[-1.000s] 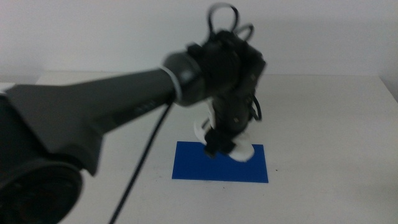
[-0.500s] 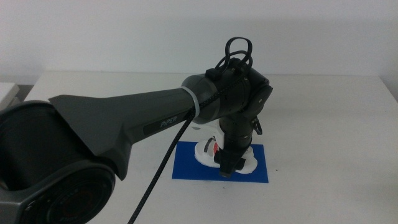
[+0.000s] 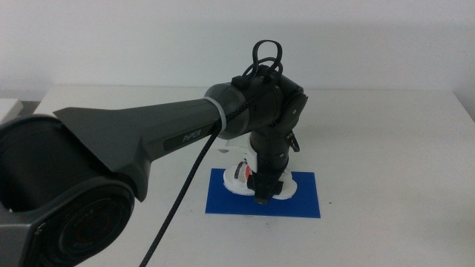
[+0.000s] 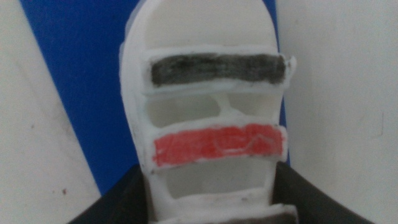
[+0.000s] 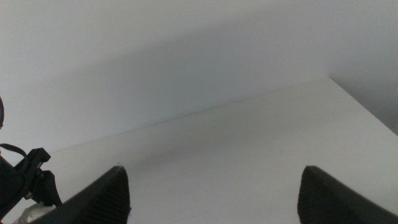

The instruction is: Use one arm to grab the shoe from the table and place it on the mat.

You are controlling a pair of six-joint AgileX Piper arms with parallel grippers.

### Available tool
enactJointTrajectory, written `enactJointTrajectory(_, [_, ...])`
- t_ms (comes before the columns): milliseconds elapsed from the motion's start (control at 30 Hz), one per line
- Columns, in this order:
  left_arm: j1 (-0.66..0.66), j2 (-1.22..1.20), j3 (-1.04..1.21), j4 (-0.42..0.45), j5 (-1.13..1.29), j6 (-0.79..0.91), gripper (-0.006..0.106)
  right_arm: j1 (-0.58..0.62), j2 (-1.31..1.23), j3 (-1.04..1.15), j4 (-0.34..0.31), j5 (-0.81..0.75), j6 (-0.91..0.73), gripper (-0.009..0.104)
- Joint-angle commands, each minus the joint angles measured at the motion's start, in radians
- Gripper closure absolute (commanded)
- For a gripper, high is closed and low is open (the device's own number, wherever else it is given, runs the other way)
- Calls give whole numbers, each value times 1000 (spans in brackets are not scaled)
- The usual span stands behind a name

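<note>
My left arm [image 3: 163, 137] reaches in from the left over the white table [image 3: 386, 148]. Its gripper [image 3: 263, 196] points down and is shut on the white shoe [image 3: 241, 178], which is low over or on the blue mat [image 3: 223, 202]; I cannot tell whether they touch. In the left wrist view the shoe [image 4: 211, 124] sits between the left gripper's [image 4: 211, 202] dark jaws, with one dark strap and one red strap showing, and the mat [image 4: 74, 74] is under it. My right gripper [image 5: 214, 193] is open and empty, out of the middle view.
The white table [image 5: 249, 143] stretches bare to its far edge against a pale wall. Part of the left arm's cables [image 5: 25, 174] shows in the right wrist view. The left arm's thick body fills the left half of the middle view.
My left gripper has lowered the shoe over the mat, then shifted slightly left.
</note>
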Motion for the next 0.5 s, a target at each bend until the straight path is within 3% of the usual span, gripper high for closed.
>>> enactJointTrajectory(0, [5,3,4,2,7,-16,102,2,-5,2,-10,-8,-3,16])
enactJointTrajectory(233, [5,26,4,-8,-2,-16,100,2,-5,2,-10,-8,-3,16])
enactJointTrajectory(333, [5,26,4,-18,-2,-16,90,2,-5,2,-10,-8,-3,16])
enactJointTrajectory(467, [9,26,4,-34,-2,-13,64,2,-5,2,-10,-8,-3,16])
